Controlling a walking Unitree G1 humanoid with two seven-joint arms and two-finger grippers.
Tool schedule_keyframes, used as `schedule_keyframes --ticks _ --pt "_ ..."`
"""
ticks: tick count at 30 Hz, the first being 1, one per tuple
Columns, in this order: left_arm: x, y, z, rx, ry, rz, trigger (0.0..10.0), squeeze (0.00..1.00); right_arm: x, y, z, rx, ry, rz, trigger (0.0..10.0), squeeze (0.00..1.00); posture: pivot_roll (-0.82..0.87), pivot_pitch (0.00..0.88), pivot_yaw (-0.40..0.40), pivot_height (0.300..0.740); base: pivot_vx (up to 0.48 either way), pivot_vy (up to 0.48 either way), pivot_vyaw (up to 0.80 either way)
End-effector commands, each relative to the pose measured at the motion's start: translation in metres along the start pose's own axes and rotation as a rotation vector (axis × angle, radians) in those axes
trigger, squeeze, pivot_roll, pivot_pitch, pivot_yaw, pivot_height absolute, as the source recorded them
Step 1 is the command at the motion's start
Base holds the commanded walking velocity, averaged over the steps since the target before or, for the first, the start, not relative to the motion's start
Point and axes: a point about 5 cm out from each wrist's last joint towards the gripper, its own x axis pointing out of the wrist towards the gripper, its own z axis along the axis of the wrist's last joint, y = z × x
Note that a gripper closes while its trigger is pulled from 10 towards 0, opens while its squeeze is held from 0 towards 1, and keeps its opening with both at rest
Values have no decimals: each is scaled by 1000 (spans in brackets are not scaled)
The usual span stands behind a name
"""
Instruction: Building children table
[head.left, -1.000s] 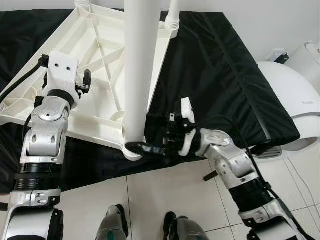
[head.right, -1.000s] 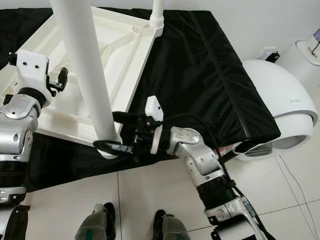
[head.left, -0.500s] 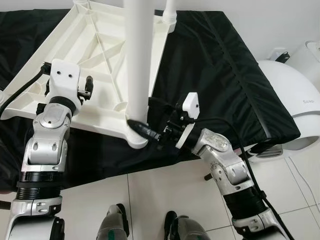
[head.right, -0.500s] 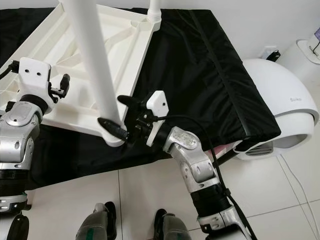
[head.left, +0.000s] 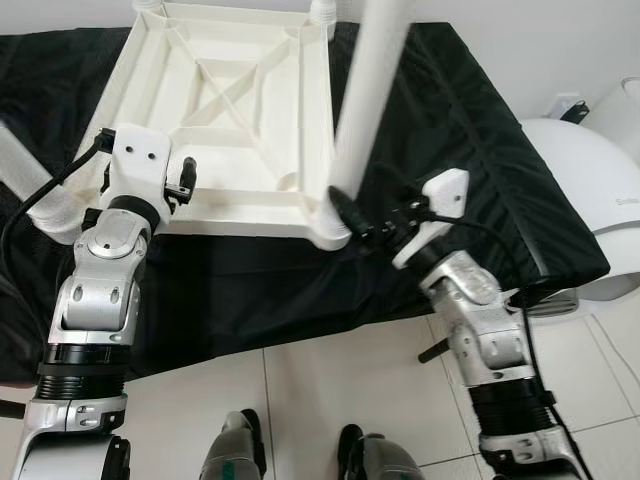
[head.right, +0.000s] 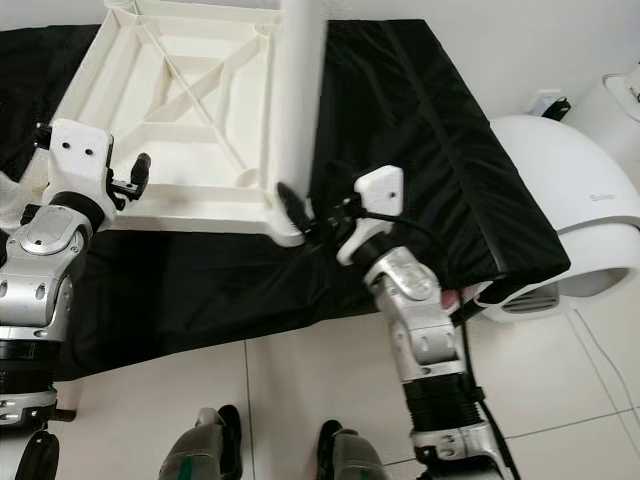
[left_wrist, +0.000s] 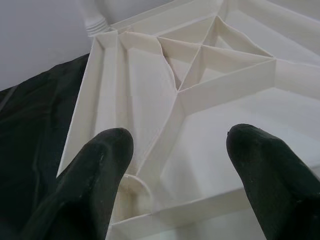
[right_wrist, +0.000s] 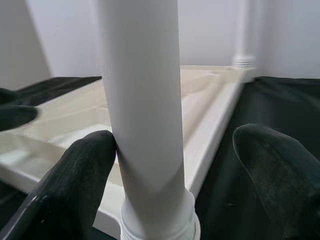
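Note:
A white plastic table top (head.left: 225, 110) lies upside down on a black cloth (head.left: 460, 130). A white leg (head.left: 365, 110) stands in its near right corner, rising toward the camera. My right gripper (head.left: 345, 212) is open at that leg's base. In the right wrist view one finger (right_wrist: 85, 170) touches the leg (right_wrist: 145, 100), and the other finger stands apart from it. My left gripper (head.left: 185, 180) hovers open over the top's near left edge, and its wrist view shows the ribbed underside (left_wrist: 200, 85) between the fingers. Two more legs (head.left: 322, 12) stand at the far corners.
Another white ribbed leg (head.left: 30, 175) shows at the far left, blurred. A white rounded appliance (head.left: 590, 170) stands on the right beside the cloth-covered surface. The white tiled floor (head.left: 330, 370) and my feet (head.left: 235, 455) are below the cloth's front edge.
The table top has swung round and now lies squarer to me and farther back. My right gripper followed the near leg's base up and to the right. My left gripper stayed at the near left edge.

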Motion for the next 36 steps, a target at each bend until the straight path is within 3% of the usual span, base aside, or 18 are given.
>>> schedule_keyframes --ticks 1,4,6,15,24,25,28,29,36 --pt "-2 -2 -8 -11 33 -27 10000 0 -6 -12 -4 -33 27 -70 10000 0 43 202 -13 740 0 0 0" --pt "-2 -3 -9 -11 32 -36 10000 0 -8 -18 -5 -52 34 -106 10000 0 41 198 -8 740 0 0 0" --pt "-4 -5 -11 5 31 -56 10000 0 -12 -34 -6 -111 60 -229 10000 0 39 192 -2 740 0 0 0" --pt "-6 -8 -19 53 36 -116 10000 0 -17 -51 -4 -162 64 -342 10000 0 31 185 5 740 0 0 0" --pt "-9 -17 -19 79 12 -214 10000 0 -14 -32 -1 -96 15 -248 10000 0 36 195 0 740 0 0 0" --pt "-9 -21 -19 74 0 -254 10000 82 -15 -27 0 -81 -9 -249 10000 0 36 196 2 740 0 0 0" --pt "-9 -22 -18 70 -1 -265 10000 82 -16 -26 1 -74 -16 -249 10000 0 36 196 2 740 0 0 0" --pt "-8 -26 -19 51 -5 -306 10000 133 -20 -22 1 -60 -28 -254 10000 0 32 197 6 740 0 0 0" --pt "-9 -29 -16 -9 -27 -334 10000 75 -31 -12 1 -52 -32 -247 10000 0 15 196 15 740 0 0 0"
